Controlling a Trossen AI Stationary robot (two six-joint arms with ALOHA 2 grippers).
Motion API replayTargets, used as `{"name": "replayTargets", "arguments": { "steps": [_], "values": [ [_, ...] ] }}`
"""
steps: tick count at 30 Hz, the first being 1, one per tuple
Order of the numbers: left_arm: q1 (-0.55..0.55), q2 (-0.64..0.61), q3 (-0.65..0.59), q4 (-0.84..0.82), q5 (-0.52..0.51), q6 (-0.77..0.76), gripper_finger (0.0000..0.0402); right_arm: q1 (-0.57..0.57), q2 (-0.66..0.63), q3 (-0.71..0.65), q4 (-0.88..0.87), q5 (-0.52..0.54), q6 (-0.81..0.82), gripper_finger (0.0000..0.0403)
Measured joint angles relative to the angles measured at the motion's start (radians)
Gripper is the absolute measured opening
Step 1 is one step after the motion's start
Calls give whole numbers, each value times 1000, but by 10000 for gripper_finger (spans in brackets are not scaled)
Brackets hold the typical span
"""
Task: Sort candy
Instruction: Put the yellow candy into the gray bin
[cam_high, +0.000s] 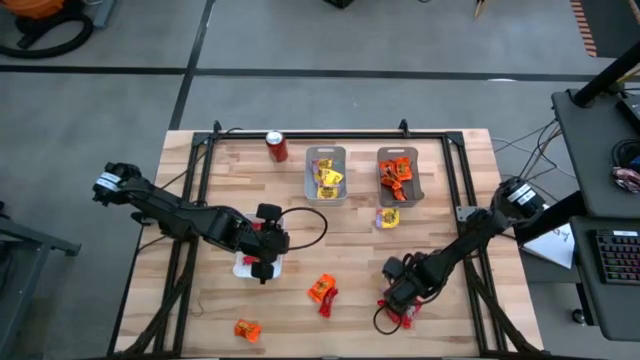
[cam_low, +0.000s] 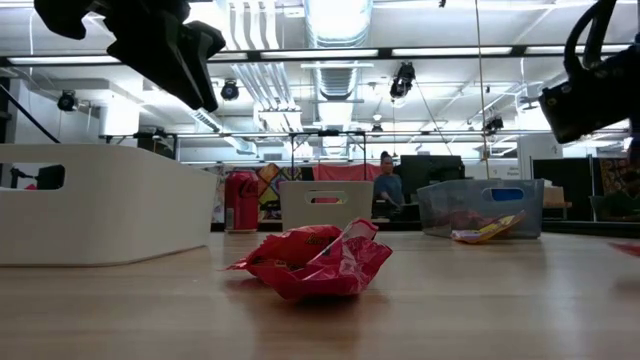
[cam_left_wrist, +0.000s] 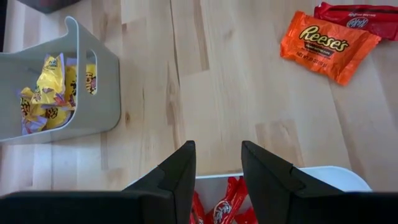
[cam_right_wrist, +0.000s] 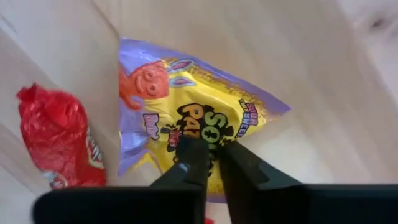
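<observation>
**Pinching a yellow packet with the right claw**

Right claw (cam_right_wrist: 210, 148) is low over the near right part of the worktop (cam_high: 450, 250). Its fingers are narrow, almost together, with the tips nipped onto a yellow packet (cam_right_wrist: 205, 124) with a purple edge. I cannot tell whether that packet is off the wood. A red packet (cam_right_wrist: 56, 140) lies just beside it. From above, the claw hides the yellow one and only the red shows at its near side.

Left claw (cam_left_wrist: 217, 149) hangs over the white tray (cam_left_wrist: 323, 177) at left of centre. Its fingers are apart with nothing between them. Red candy (cam_left_wrist: 227, 205) is in that tray, under the tips.

Where the rest of the candy is:
- Grey tray (cam_high: 326, 175) at the far edge, centre: yellow packets in it.
- Second tray (cam_high: 399, 176) to its right: orange packets in it.
- One loose yellow piece (cam_high: 388, 217) is on the wood just in front of that second tray.
- An orange packet (cam_high: 320, 288) touches another red one, mid worktop, between my two claws.
- A lone orange one (cam_high: 247, 329) is near the front edge, left of centre.

A red can (cam_high: 277, 146) stands upright at the far edge, left of the grey tray.
</observation>
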Motion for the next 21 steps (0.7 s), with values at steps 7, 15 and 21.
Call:
{"name": "replayTargets", "arguments": {
  "steps": [7,15,21],
  "values": [
    [0,0,0,13,-20,-9,113,-2,-107,-2,-9,80,-15,9],
    [-5,0,0,18,-25,-82,113,-32,-279,-1,-5,267,-90,9],
    [-24,0,0,19,-26,-143,113,-149,-385,1,58,365,-303,9]
  ]
}}
